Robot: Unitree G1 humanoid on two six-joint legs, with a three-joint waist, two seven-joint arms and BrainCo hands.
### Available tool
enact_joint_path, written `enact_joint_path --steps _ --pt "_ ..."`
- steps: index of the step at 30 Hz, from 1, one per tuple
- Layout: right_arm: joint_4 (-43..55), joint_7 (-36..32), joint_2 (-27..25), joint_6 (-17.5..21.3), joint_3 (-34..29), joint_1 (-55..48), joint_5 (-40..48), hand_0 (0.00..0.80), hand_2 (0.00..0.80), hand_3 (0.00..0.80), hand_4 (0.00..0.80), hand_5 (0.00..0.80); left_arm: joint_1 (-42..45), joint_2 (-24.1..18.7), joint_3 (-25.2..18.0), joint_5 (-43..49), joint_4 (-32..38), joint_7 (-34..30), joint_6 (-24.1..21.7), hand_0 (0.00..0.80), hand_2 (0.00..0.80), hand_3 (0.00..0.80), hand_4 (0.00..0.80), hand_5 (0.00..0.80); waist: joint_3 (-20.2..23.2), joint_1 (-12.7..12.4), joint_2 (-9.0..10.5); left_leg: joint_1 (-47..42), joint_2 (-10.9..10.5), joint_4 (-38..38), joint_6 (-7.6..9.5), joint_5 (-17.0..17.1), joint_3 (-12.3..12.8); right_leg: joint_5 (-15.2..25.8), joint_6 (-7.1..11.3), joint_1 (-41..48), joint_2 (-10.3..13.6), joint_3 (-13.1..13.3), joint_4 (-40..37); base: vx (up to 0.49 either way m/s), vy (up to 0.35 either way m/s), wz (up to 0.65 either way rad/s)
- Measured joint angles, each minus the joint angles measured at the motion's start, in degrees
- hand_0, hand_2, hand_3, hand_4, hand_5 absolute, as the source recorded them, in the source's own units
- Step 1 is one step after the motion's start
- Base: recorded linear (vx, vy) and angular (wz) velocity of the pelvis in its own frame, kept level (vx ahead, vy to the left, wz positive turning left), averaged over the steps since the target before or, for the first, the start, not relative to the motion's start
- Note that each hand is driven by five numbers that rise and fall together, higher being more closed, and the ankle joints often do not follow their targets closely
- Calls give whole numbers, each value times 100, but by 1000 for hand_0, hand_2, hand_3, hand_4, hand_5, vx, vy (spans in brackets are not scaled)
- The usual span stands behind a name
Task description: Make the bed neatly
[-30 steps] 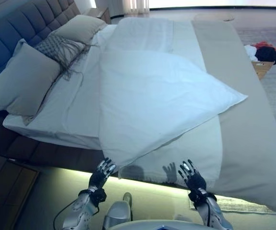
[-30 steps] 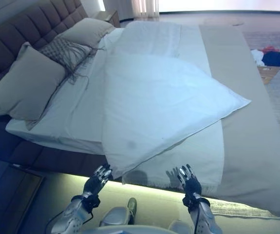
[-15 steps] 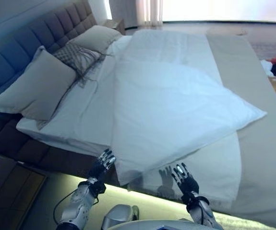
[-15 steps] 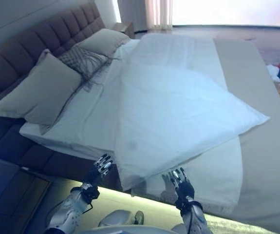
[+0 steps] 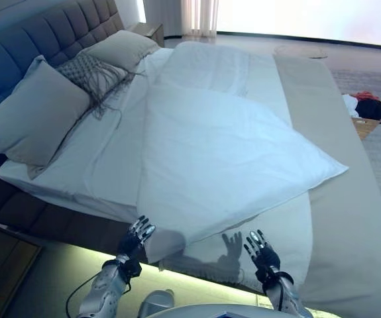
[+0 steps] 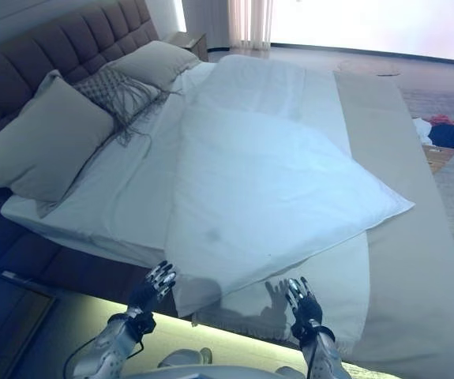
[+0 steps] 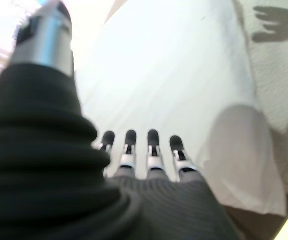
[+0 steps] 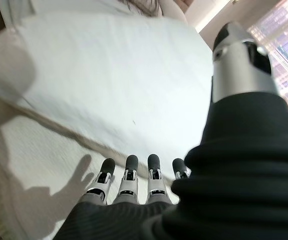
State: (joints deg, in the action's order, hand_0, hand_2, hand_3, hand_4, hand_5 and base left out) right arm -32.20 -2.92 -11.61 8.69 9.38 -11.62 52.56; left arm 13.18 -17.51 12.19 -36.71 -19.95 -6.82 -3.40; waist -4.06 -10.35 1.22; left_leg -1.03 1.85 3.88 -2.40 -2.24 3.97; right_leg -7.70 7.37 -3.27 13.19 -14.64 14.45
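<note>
A white duvet (image 5: 223,152) lies folded slantwise across the bed, one corner hanging over the near edge and another pointing right. Under it lie a white sheet (image 5: 104,152) and a beige cover (image 5: 336,199) along the right side. Grey pillows (image 5: 34,112) and a fringed cushion (image 5: 87,69) rest against the tufted headboard (image 5: 18,46). My left hand (image 5: 136,237) is open, fingers straight, just short of the duvet's hanging corner (image 7: 244,145). My right hand (image 5: 263,253) is open too, raised before the textured white blanket edge (image 8: 38,160). Neither hand holds cloth.
A box with clothes (image 5: 366,109) sits on the floor beyond the bed's right side. A lit strip (image 5: 197,281) runs under the bed's near edge. A dark bedside unit (image 5: 4,255) stands at lower left. Curtains (image 5: 200,16) hang at the far end.
The camera has shifted, so the whole bed sits differently in view. Both hands stay open at the near edge; the bedding has not moved.
</note>
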Motion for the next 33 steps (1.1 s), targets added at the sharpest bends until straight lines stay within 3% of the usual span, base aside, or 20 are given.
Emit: enact_joint_path --steps 5,9,14,17,19,20,21,22,26,28,31,33 --pt "-177 -170 -11 -2 -74 -22 -3 0 0 0 0 0 -31 8 -9 25 1 -119 -16 0 0 0 0 0 -117 12 138 -42 -73 -32 -57 10 64 -81 104 -7 119 2 141 127 -178 5" --pt "-459 -309 -3 -62 -72 18 76 0 0 0 0 0 -85 -35 -7 40 1 -195 -15 0 0 0 0 0 -233 10 222 6 -185 164 -7 -21 44 -168 155 31 278 -31 353 106 -140 14" --pt "-1348 -380 -104 -245 -169 421 351 0 0 0 0 0 -252 -42 6 43 -2 -209 -6 0 0 0 0 0 -441 -52 -40 171 -37 558 -24 -65 44 -248 26 144 256 -228 451 8 105 28" --pt "-1656 -371 -280 -247 -187 697 479 0 0 0 0 0 -260 -73 37 37 -34 -211 26 0 0 0 0 0 -423 -289 -242 409 79 476 -95 -66 55 -168 -22 -73 171 -273 439 -129 227 -6" --pt "-1831 -307 -342 -231 -214 965 693 0 0 0 0 0 -461 -169 134 -9 -165 -223 40 0 0 0 0 0 -373 -304 -170 628 80 257 -89 -46 67 -56 -158 -318 223 -367 311 13 302 25" --pt "-1927 -244 -346 -225 -305 1121 797 0 0 0 0 0 -617 -178 165 -7 -286 -232 86 0 0 0 0 0 -373 -311 -129 672 16 272 65 38 60 26 -195 -406 340 -515 291 188 255 22" --pt "-2035 -242 -341 -228 -477 1235 899 0 0 0 0 0 -618 -168 163 0 -274 -271 126 0 0 0 0 0 -347 -315 -197 526 40 264 159 99 48 54 -169 -428 336 -544 317 252 211 19" --pt "-2097 -247 -334 -236 -656 1283 953 0 0 0 0 0 -581 -161 159 9 -259 -335 158 0 0 0 0 0 -301 -301 -303 338 82 93 -157 102 63 -3 -100 -394 344 -581 452 327 168 16" --pt "-2485 -444 -300 -430 -1031 1196 1165 0 0 0 0 0 -371 -319 155 227 -140 -394 308 0 0 0 0 0 -344 -312 -227 -108 -237 71 -39 -1 59 -236 113 -150 707 -493 825 294 13 10" --pt "-2717 -629 -308 -496 -1112 1174 1345 0 0 0 0 0 -306 -474 178 219 -141 -398 316 0 0 0 0 0 -381 -309 -201 -137 -311 94 -13 -26 35 -296 175 -118 777 -424 901 -183 -103 12" --pt "-3273 -833 -552 -526 -1179 1760 1638 0 0 0 0 0 -860 -793 538 14 -167 -334 267 0 0 0 0 0 -604 -314 -184 853 -290 636 -3 -22 -82 -299 122 -881 790 -323 1127 -446 -153 22" --pt "-3475 -862 -866 -554 -1320 2346 1978 0 0 0 0 0 -1447 -805 698 -269 -247 -313 228 0 0 0 0 0 -930 -319 -312 1593 -225 1002 -21 37 -99 -221 -12 -1502 777 -346 1394 -318 -95 24"
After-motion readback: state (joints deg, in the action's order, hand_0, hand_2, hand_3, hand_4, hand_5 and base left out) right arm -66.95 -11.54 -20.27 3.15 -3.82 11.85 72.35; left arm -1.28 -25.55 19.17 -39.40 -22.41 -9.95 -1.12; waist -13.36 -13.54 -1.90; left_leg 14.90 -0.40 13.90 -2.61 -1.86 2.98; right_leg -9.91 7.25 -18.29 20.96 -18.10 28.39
